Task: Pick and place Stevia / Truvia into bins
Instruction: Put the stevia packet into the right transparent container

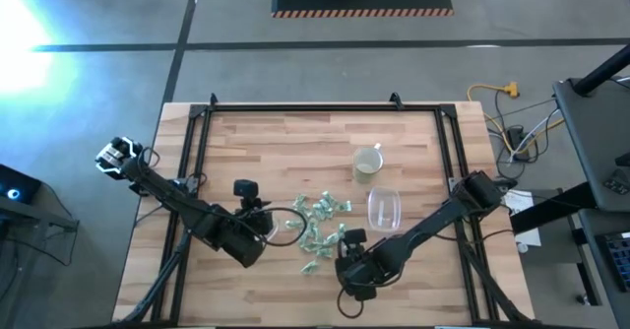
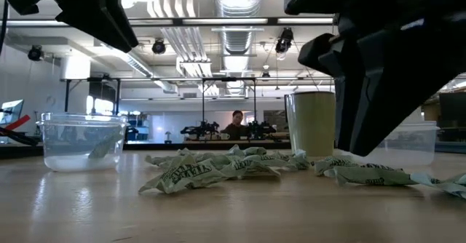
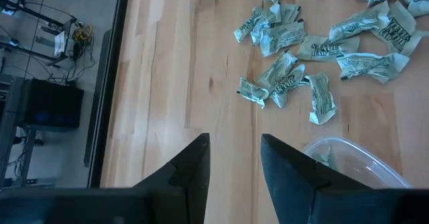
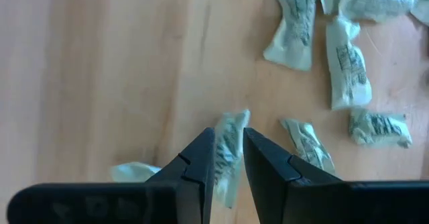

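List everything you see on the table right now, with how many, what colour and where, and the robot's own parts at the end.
Sweetener packets: many, pale green and white, scattered mid-table.
Round tub: one, clear, beside the left gripper, a packet inside.
Rounded-rectangular tub: one, clear, right of the packets.
Mug: one, pale cream, beyond the packets.
Table: one, light wood.
Person: one, far behind the table.
Left gripper: dark, open, beside the round tub.
Right gripper: dark, part open above a packet.

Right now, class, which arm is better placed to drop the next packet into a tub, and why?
The right. Its gripper is already lined up over a packet beside the pile, near the rectangular tub. The left gripper is open and empty by the round tub.
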Motion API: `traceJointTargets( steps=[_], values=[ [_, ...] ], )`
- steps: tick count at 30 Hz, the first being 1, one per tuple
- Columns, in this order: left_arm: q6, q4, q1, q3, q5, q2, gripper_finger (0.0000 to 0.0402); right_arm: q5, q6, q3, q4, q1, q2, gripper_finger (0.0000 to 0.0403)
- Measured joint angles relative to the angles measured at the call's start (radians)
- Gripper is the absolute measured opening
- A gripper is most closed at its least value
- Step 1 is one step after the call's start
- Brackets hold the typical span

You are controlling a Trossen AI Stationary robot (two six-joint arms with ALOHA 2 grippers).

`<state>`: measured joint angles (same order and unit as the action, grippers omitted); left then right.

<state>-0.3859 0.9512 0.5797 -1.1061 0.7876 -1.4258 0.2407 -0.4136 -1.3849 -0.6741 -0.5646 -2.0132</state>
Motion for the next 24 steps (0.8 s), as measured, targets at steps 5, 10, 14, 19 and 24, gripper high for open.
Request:
traceJointTargets(
  steps=[5,10,14,19,24],
  values=[
    [0.0,0.0,0.0,0.0,0.0,0.0,0.0116,0.003,-0.03,0.011,-0.001,0.006,0.0,0.0079],
    [0.0,0.0,0.003,0.0,-0.002,0.0,0.0116,0.003,-0.041,0.012,0.002,0.004,0.0,0.011],
    [-0.001,0.0,0.005,0.0,-0.004,0.0,0.0116,-0.001,-0.051,0.013,0.004,0.005,0.0,0.0134],
    [-0.001,0.0,0.005,0.0,-0.005,0.0,0.0116,-0.005,-0.052,0.022,0.016,0.005,0.0,0.0146],
    [-0.001,0.0,0.005,0.0,-0.005,0.0,0.0116,-0.044,-0.05,0.053,0.061,0.009,0.0,0.014]
  ],
)
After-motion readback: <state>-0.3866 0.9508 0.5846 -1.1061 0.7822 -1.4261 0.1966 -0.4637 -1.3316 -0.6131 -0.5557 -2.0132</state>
